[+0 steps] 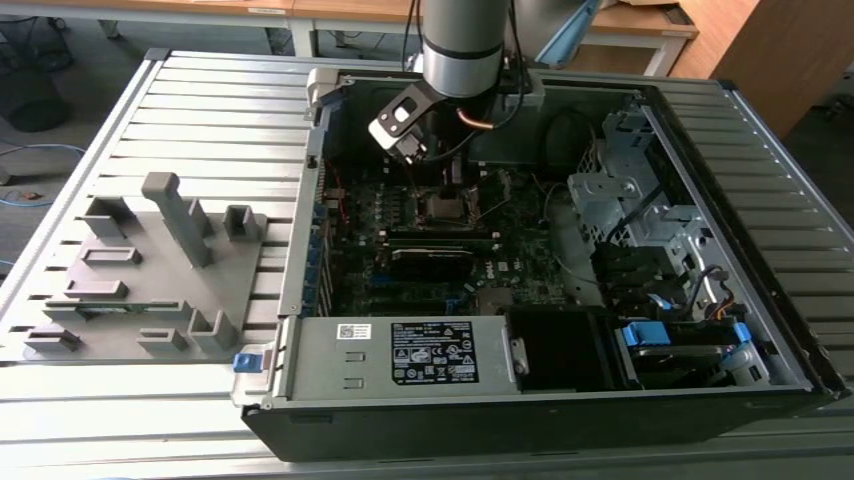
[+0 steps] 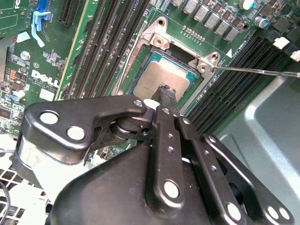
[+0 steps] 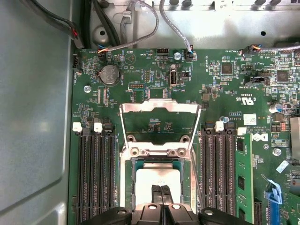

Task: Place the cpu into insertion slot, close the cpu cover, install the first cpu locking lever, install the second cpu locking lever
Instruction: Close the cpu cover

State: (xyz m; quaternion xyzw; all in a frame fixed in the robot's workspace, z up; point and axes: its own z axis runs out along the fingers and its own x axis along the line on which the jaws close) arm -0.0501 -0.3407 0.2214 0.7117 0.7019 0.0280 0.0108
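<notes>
Cpu (image 3: 146, 182) lying flat in the insertion slot (image 1: 447, 207), at six o'clock from the gripper (image 1: 450, 172) in the exterior view. Keep that gripper, fingers pinched together on nothing, square and gentle above it. First wrist view: cpu cover (image 3: 159, 106) swung open. Second wrist view: tip low over the cpu's edge.

Open cpu cover (image 3: 159, 106) and memory slots (image 3: 96, 178) on both sides crowd the socket (image 3: 126, 183).
</notes>
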